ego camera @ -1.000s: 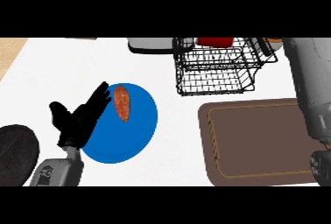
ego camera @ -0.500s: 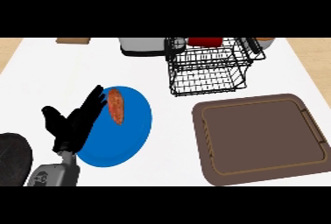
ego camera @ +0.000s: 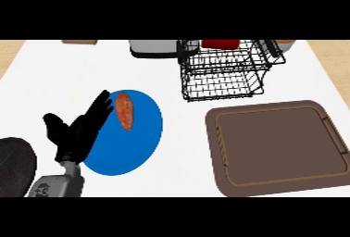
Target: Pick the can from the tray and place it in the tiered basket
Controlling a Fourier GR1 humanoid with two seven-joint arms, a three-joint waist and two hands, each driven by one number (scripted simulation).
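Red can [ego camera: 220, 44] inside tiered basket [ego camera: 222, 69]; tray [ego camera: 277, 148] bare; left hand [ego camera: 78, 129] open

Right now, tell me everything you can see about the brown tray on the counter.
The tray is dark brown and rectangular with rounded corners, a raised rim and a lighter line running inside the rim. A handle-like bar shows along its right side. It lies flat on the white counter at the view's right, just below the black wire tiered basket. Nothing lies in it, and no hand touches it.
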